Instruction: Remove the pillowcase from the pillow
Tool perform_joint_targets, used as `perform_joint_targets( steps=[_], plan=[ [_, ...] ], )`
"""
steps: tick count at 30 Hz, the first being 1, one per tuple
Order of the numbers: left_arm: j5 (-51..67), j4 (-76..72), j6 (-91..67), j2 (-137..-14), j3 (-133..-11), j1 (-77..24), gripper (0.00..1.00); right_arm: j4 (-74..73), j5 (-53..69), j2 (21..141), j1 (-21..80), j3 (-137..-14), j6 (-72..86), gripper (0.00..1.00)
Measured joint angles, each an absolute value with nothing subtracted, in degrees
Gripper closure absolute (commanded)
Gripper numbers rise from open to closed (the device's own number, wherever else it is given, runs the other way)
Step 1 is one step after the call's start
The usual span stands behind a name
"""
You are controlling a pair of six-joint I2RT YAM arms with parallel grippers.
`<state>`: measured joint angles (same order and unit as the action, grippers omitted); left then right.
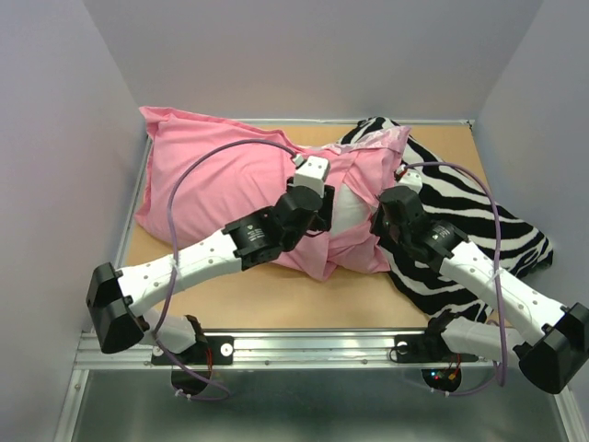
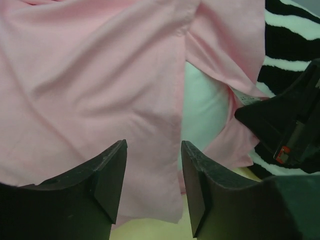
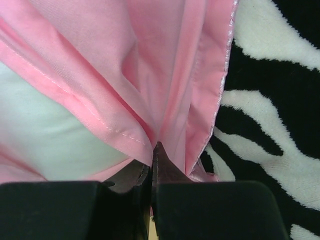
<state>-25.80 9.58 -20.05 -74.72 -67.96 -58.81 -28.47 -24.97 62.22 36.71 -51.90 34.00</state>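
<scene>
The pillow lies long-axis left to right on the table, its white end bared at the pillowcase mouth between the claws: right claw pinches the hem, left claw hangs open just left.

Top view: you look down from above and behind both arm bases over the whole desk.
Left wrist: close, facing pillowcase past its pincer.
Right wrist: closer still, on the hem.
Shared: white pillow and zebra-striped cover.
</scene>
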Motion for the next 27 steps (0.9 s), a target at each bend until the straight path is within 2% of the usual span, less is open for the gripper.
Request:
perform_joint_targets(
  steps=[10,13,14,17,20,27],
  plan=[
    [-35.44,10.61,-18.85,-89.41,-76.75,-63.53,0.39,-28.27,-22.81,60.66,36.71,-51.92,34.54,0.97],
    [-41.19,13.74,-18.61,-93.51,-80.84,-63.48,0.58,-28.27,-22.44,60.64,36.71,-51.92,34.52,0.97],
    [-43.48,15.25,-18.92,-95.02,-82.63,-63.37,0.70,-28.27,-22.35,60.55,36.71,-51.92,34.52,0.97],
    [-48.53,18.59,-19.59,-95.81,-84.25,-62.96,0.92,-28.27,-22.26,60.03,36.71,-51.92,34.48,0.97],
    [-51.88,21.50,-20.29,-95.20,-85.01,-61.71,1.00,-28.29,-22.28,59.29,36.71,-51.92,34.30,1.00],
    [-51.35,22.48,-21.34,-86.37,-80.27,-52.75,1.00,-29.36,-22.74,58.70,36.71,-52.34,33.89,0.99]
  ],
)
